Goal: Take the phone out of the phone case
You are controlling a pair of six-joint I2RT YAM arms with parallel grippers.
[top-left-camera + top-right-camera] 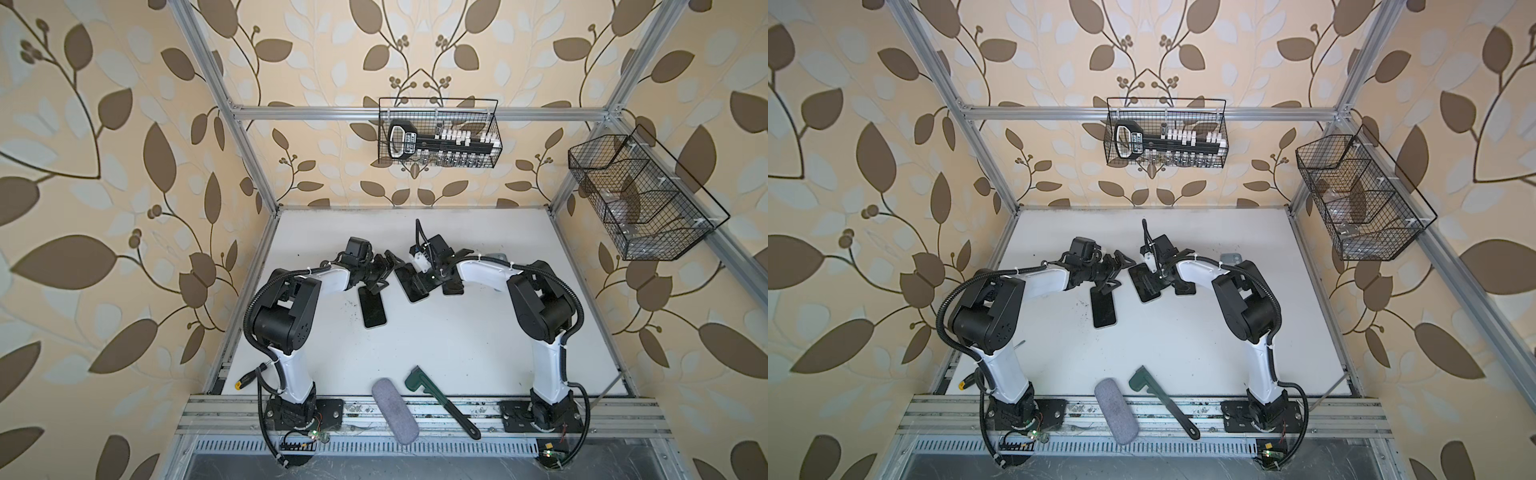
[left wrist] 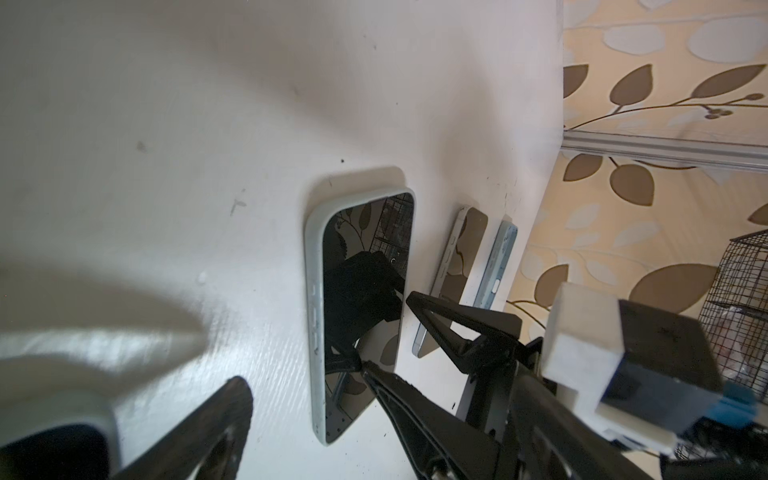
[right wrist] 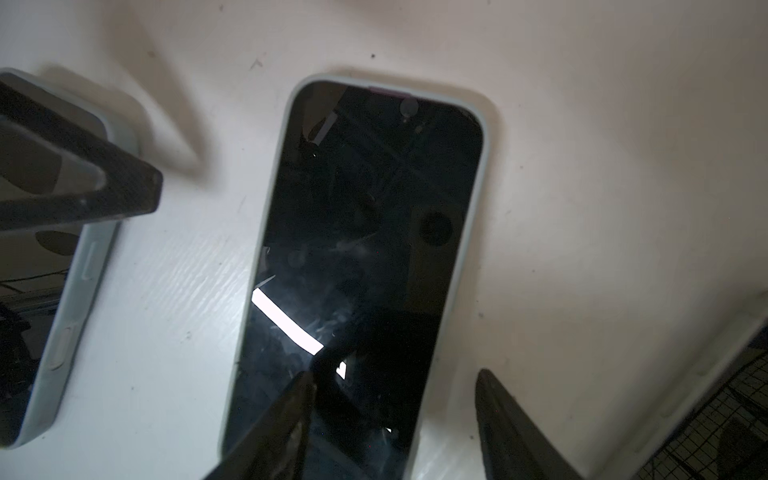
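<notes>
Phone (image 3: 361, 232) lies flat on table (image 1: 457, 353), screen up and dark, seated in pale case (image 3: 485, 137). Location: mid-table, slightly toward the far side, under the right arm's tool in both top views. Long axis runs roughly far-to-near, near end skewed toward the right arm's side. In the right wrist view the speaker-slot end is the end away from the fingertips. Right arm: elbow folded, forearm reaching in toward table centre, right gripper (image 3: 395, 374) pitched down over the phone. Jaws part-way apart and straddling one long edge: one finger above the glass, the other outside the case over bare table. Contact with glass or case cannot be resolved; nothing lifted. Left arm: mirrored pose, elbow folded, forearm reaching inward, tools nearly meeting at centre. Left gripper (image 2: 303, 374) spread fully wide, holding nothing, one finger over the far end of a second phone (image 1: 374, 309), also cased, lying just beside the first and roughly parallel
</notes>
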